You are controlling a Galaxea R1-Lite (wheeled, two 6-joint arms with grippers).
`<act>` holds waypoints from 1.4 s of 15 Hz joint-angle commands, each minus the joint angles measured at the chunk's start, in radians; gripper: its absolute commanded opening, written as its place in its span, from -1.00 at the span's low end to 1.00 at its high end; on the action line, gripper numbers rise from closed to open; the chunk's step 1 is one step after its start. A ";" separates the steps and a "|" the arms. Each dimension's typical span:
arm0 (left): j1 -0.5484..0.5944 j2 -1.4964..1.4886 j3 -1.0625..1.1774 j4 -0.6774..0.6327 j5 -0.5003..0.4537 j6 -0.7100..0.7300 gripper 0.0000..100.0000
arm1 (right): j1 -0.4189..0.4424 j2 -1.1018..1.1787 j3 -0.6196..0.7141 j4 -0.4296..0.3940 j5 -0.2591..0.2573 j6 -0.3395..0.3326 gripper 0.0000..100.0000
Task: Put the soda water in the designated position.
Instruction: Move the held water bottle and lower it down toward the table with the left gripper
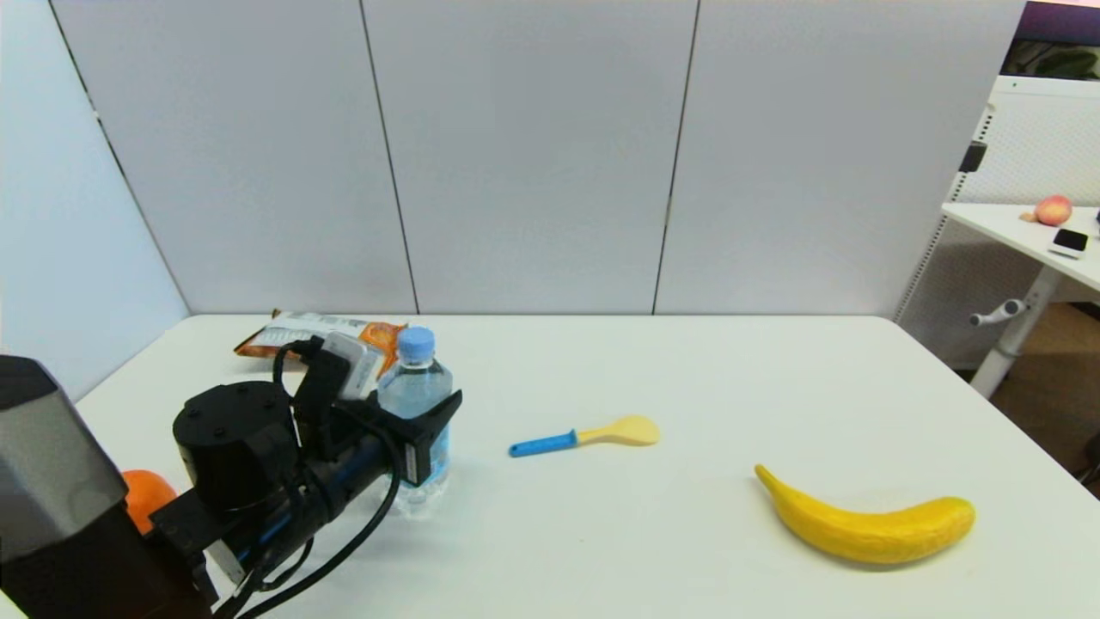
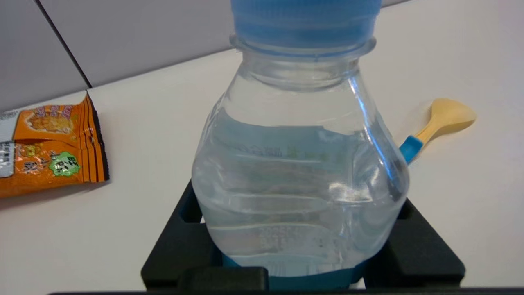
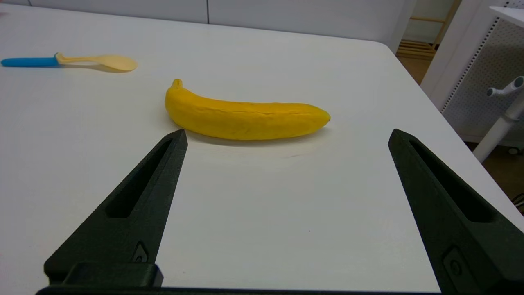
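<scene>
Between the left gripper's [image 1: 427, 447] fingers [image 2: 413, 254] the bottle [image 1: 416, 404] stands upright on the surface [image 1: 653, 533], gripped low on its body by both. The squeeze should be kept firm and the bottle vertical while it is carried; the spoon [image 1: 589, 437] beyond it should be cleared. The right gripper [image 3: 286, 205] is parked near the banana [image 3: 243, 116], fingers spread.

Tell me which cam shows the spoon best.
Right wrist view: the spoon lies whole and unobstructed, blue handle and yellow bowl both clear. Head view also shows it whole but smaller. In the left wrist view the soda water hides most of its handle.
</scene>
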 commanded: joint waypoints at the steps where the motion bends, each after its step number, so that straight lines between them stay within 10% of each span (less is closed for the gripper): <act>1: 0.006 0.050 -0.060 -0.071 0.001 -0.007 -1.00 | 0.000 0.001 0.000 -0.001 0.001 -0.001 1.00; 21: 0.049 0.076 -0.072 -0.071 0.001 -0.019 -1.00 | 0.000 0.001 0.000 -0.001 0.001 -0.001 1.00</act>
